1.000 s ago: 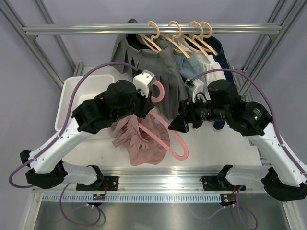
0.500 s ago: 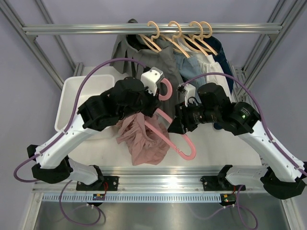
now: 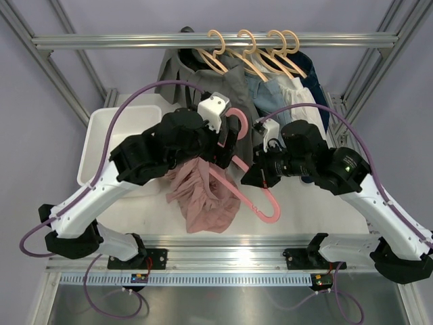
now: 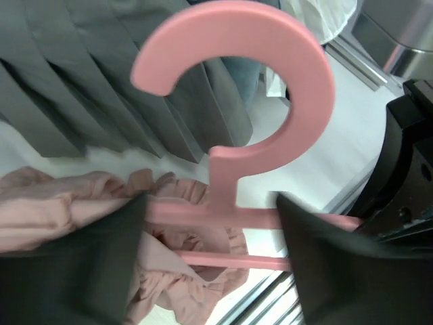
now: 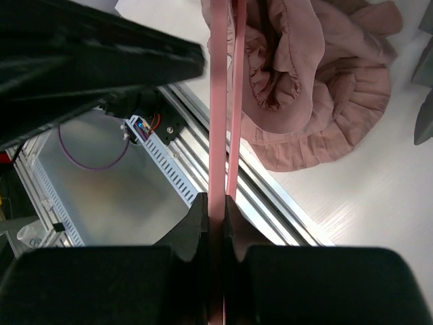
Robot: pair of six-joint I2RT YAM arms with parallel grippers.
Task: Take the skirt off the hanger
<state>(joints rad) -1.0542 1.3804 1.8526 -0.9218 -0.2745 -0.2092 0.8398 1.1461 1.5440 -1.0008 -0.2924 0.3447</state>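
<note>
the pink plastic hanger (image 4: 230, 27) slants above the white table (image 3: 318, 210). the right gripper (image 5: 216, 206) is clamped tight on one of its thin arms. the left gripper (image 4: 213, 210) stands wide, its fingers (image 4: 101, 257) either side of the hanger's neck, gripping nothing. the crumpled dusty-pink ruffled skirt (image 3: 203, 203) bunches around the hanger's other end, sagging onto the table.
</note>
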